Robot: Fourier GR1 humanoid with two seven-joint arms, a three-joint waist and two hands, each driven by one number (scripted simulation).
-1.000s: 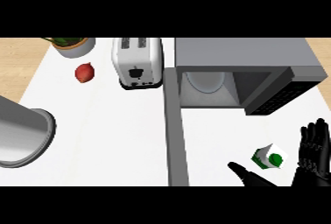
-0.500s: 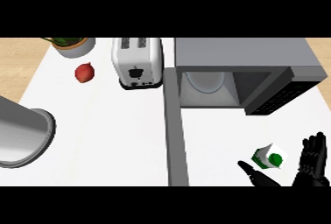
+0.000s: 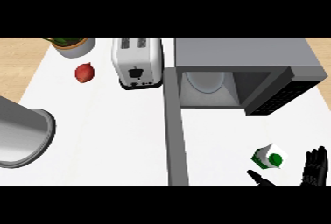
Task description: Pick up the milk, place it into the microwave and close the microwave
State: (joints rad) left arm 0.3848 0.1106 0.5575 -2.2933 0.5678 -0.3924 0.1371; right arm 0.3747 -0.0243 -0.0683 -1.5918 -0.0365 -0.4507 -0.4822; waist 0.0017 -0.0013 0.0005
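The milk (image 3: pixel 269 157) is a small white carton with a green mark, standing on the white counter in front of the microwave, low at the right. My right hand (image 3: pixel 315 168) shows at the lower right edge, fingers straight and open on the carton's right, thumb (image 3: pixel 260 179) just below it, not touching. The microwave (image 3: pixel 241 70) is grey; its door (image 3: pixel 171 131) hangs open toward me, and a white plate (image 3: pixel 205 82) lies inside. My left hand is out of view.
A white toaster (image 3: pixel 137 62) stands left of the microwave. A red fruit (image 3: pixel 84 72) and a potted plant (image 3: pixel 72 44) sit at the far left. A large steel pot (image 3: pixel 19 133) lies at the left edge.
My right hand has drawn back down toward the lower edge, so less of it shows. The milk has stayed where it was.
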